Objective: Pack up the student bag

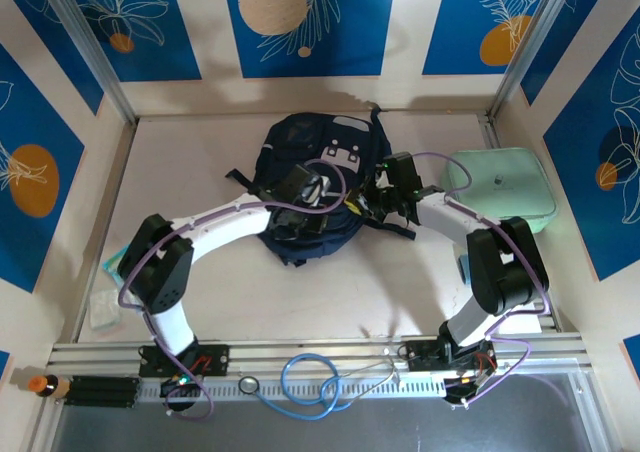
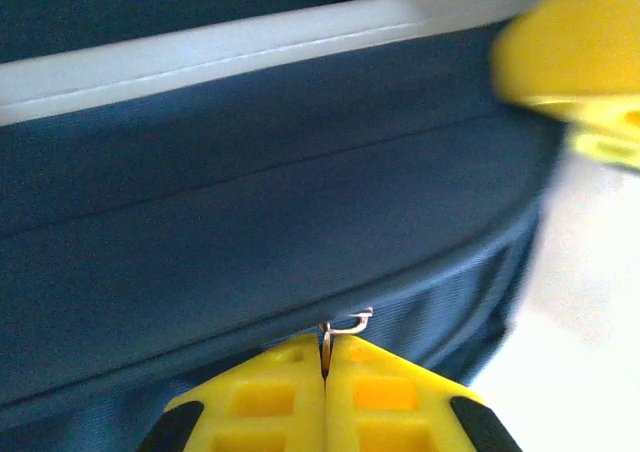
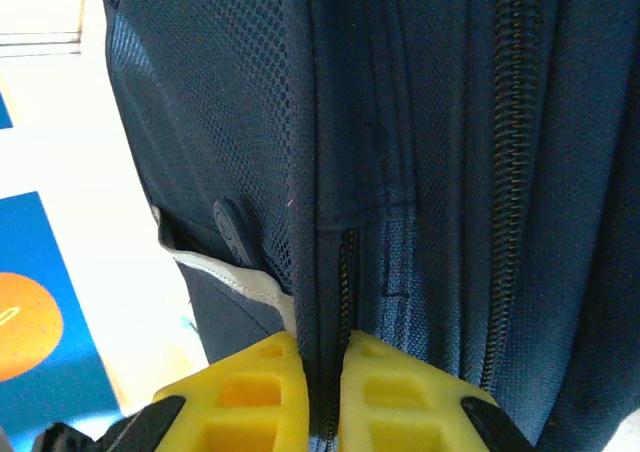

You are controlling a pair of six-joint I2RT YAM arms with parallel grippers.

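Observation:
The student bag [image 1: 310,152], dark navy with grey patches, lies in the middle of the table. My left gripper [image 1: 305,194] rests on its front. In the left wrist view the yellow fingers [image 2: 262,397] are shut on a small metal zipper pull [image 2: 345,325] below the bag's pale stripe [image 2: 250,47]. My right gripper [image 1: 385,190] is at the bag's right side. Its fingers [image 3: 245,397] are shut on a fold of navy fabric [image 3: 328,302] along a zipper of the bag [image 3: 440,152]. The right gripper's yellow fingers [image 2: 580,62] also show blurred at the upper right of the left wrist view.
A mint-green rounded case [image 1: 500,187] sits at the right, close behind the right arm. White packets [image 1: 103,310] lie at the left edge. A blue cable [image 1: 310,382] coils on the front rail between the arm bases. Panelled walls close the table in.

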